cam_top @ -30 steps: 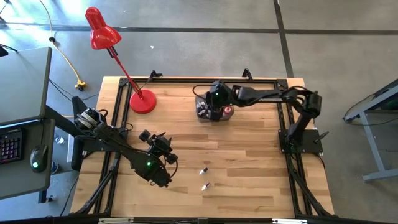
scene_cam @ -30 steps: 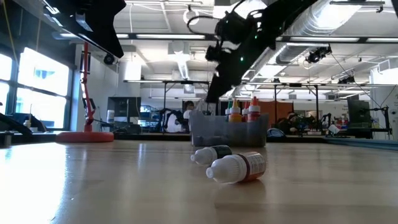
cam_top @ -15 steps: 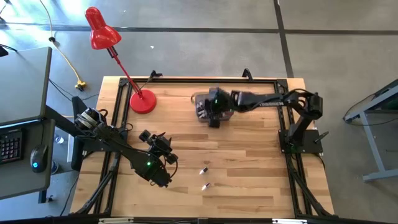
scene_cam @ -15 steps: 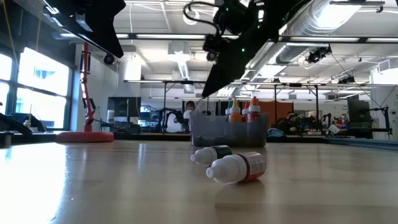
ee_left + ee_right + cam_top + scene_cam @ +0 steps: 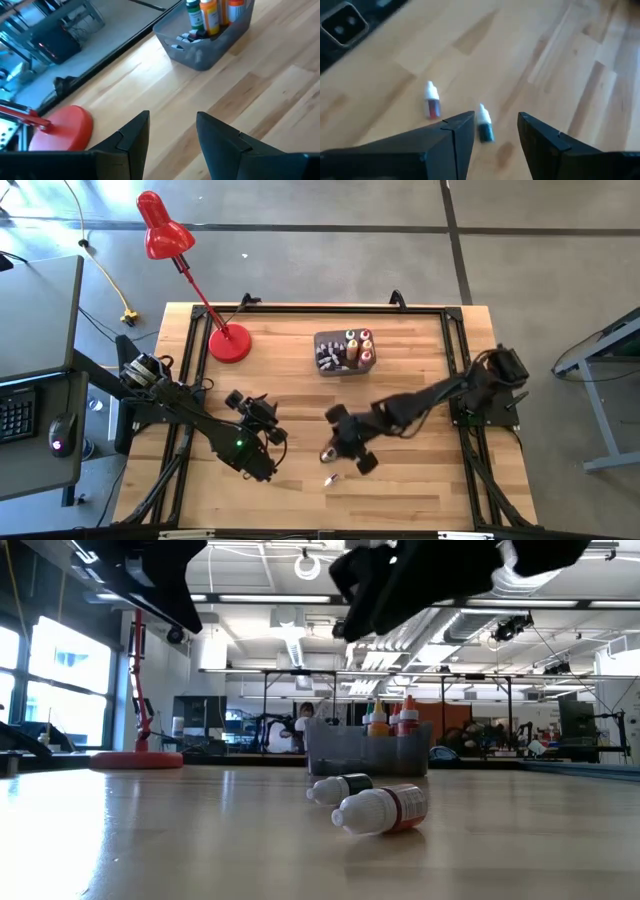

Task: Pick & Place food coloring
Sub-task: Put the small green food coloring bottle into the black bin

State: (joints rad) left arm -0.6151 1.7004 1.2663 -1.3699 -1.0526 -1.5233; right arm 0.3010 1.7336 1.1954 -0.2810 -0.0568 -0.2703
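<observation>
Two small food coloring bottles lie on their sides on the wooden table: a dark one (image 5: 484, 127) (image 5: 327, 453) (image 5: 340, 788) and a red-labelled one (image 5: 432, 105) (image 5: 332, 478) (image 5: 382, 810), both with white caps. Several more stand upright in the dark grey tub (image 5: 345, 352) (image 5: 368, 750) (image 5: 205, 40). My right gripper (image 5: 496, 120) (image 5: 337, 442) is open and hovers well above the table over the dark bottle, which shows just ahead between its fingers. My left gripper (image 5: 172, 117) (image 5: 262, 412) is open and waits near the table's left near part, pointing toward the tub.
A red desk lamp (image 5: 228, 343) stands on its round base at the table's far left. The tub sits near the far edge, middle. Black frame rails run along the table's edges. Bare wood lies between the tub and the two lying bottles.
My right gripper has swung from above the tub toward the table's near edge and now hangs over the two lying bottles. The bottles and the tub have stayed put.
</observation>
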